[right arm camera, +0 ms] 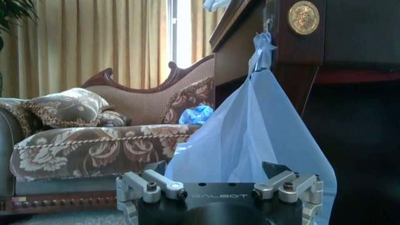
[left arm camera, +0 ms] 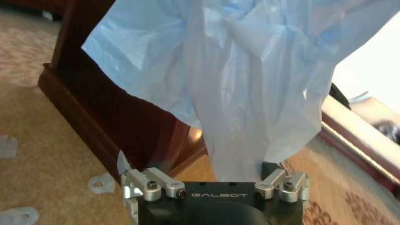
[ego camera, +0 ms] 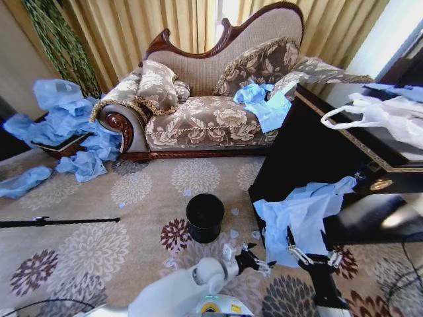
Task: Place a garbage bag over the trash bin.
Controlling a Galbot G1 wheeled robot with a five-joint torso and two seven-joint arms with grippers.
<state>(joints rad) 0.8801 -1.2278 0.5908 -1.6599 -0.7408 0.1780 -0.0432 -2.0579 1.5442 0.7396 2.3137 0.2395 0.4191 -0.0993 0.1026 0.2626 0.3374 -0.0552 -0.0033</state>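
The garbage bag [ego camera: 301, 218] is hanging off the dark surface [ego camera: 370, 158], draping toward the carpet. The right gripper [ego camera: 310, 254] is sitting spread wide at its lower edge; the left gripper [ego camera: 254, 259] is also spread wide, just beside it. The trash bin [ego camera: 205, 216] is standing upright on the carpet nearby.

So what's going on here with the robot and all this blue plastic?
The robot is working on a light blue garbage bag that hangs down the side of a dark wooden cabinet. Both the left gripper and the right gripper are at the bag's lower edge. The black trash bin stands unlined on the carpet nearby, and more blue bags lie around the sofa.
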